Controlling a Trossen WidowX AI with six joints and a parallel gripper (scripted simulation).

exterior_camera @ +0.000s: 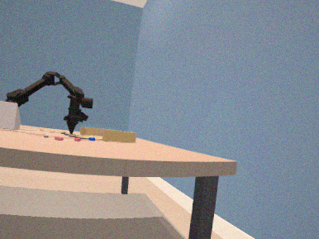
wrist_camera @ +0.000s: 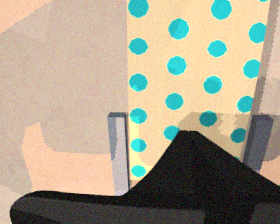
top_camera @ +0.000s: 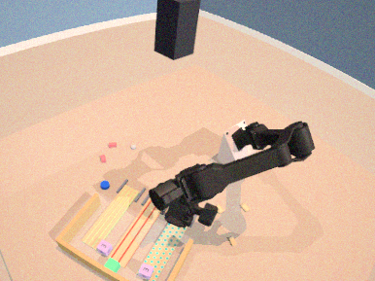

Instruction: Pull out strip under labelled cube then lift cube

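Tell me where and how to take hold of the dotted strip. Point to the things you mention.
Take the dotted strip point(top_camera: 159, 253) point(wrist_camera: 196, 82) by its end away from the purple cube point(top_camera: 146, 271), probably coming from above, between the two grey bars point(wrist_camera: 119, 152). It lies flat, the cube loads the other end, and the bars flank its long edges here.
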